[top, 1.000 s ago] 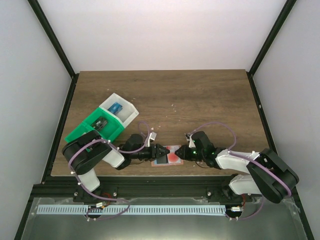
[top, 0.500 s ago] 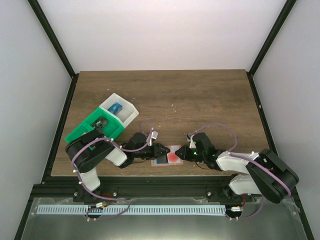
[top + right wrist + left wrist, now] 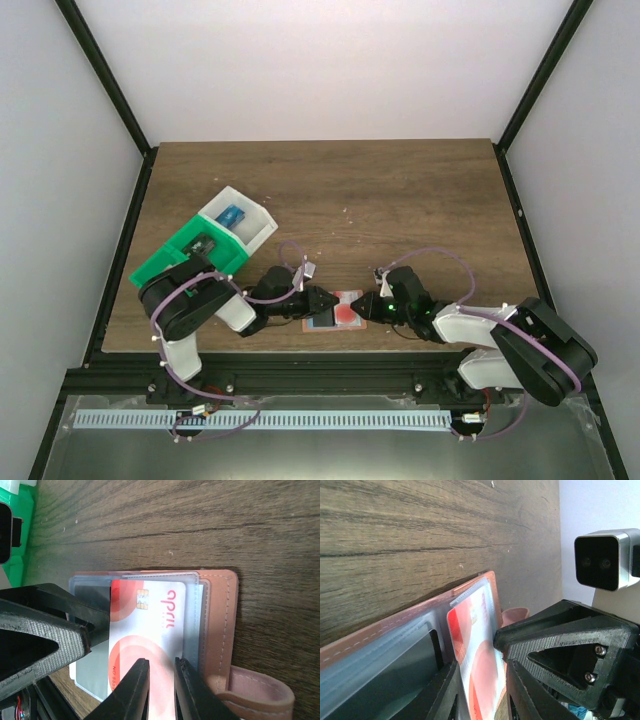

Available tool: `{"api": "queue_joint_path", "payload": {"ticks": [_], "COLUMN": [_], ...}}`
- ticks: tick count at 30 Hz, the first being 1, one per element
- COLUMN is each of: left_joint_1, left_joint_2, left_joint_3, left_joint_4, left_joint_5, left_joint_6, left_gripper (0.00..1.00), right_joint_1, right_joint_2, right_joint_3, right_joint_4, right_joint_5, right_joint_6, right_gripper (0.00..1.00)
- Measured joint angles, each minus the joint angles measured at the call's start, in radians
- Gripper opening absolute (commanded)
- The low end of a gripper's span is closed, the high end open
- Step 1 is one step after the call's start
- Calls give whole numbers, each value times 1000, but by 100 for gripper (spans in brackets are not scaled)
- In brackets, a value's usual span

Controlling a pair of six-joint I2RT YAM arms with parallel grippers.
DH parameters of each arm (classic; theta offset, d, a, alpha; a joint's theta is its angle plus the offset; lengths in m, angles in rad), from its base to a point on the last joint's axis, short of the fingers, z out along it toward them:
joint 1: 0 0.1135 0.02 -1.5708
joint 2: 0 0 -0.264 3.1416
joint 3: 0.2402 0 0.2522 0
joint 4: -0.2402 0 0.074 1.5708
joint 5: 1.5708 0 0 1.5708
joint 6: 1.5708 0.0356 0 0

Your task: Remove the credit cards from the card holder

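Observation:
The card holder lies open on the wood near the table's front edge, its salmon edging and side tab showing. A red and white credit card sticks out of a clear sleeve, and a dark card sits in the sleeve beside it. My left gripper reaches in from the left, with the red and white card between its fingers and a sliver of gap on one side. My right gripper comes from the right, its tips down on the same card and only narrowly apart.
A green tray and a white tray holding a blue item stand at the back left. The two grippers nearly meet over the holder. The table's front edge runs just below them.
My left gripper's jaws have drawn closer together around the red and white card. The right gripper has narrowed slightly and stayed in place.

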Motion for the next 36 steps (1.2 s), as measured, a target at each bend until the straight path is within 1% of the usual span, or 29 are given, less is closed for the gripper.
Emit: {"api": "queue_joint_path", "payload": {"ticks": [3,5,8,10,15,29,34,35,36], "left_joint_1": [0,0,0,0,-1,-5,-5,-14,-24], "left_joint_2": [11,14,17,18,18,48,75,83,89], "left_joint_3": [0,-1,-4,-10,-21,-37,-37,-36,-37], "left_joint_4": [13,14,24,40,67,127,171,185,195], "left_joint_5": [-7,-10,-10,-8,-7,-17,-16,-5,3], "left_joint_6": [-5,-13,-23,-29,-37,-52,-68,-73,-77], "left_gripper": [21,20,24,29,30,19,19,19,20], "right_joint_1": [0,0,0,0,-1,-8,-8,-5,-3], "right_joint_2": [-1,-2,-2,-1,8,22,22,27,30], "right_joint_3": [-6,-6,-10,-11,-11,-24,-25,-25,-25], "right_joint_4": [8,8,13,17,25,65,68,70,72], "right_joint_5": [0,0,0,0,-2,-14,-18,-24,-32], "right_joint_6": [3,3,5,6,7,26,28,28,29], "right_gripper": [17,17,15,13,12,11,11,10,7]}}
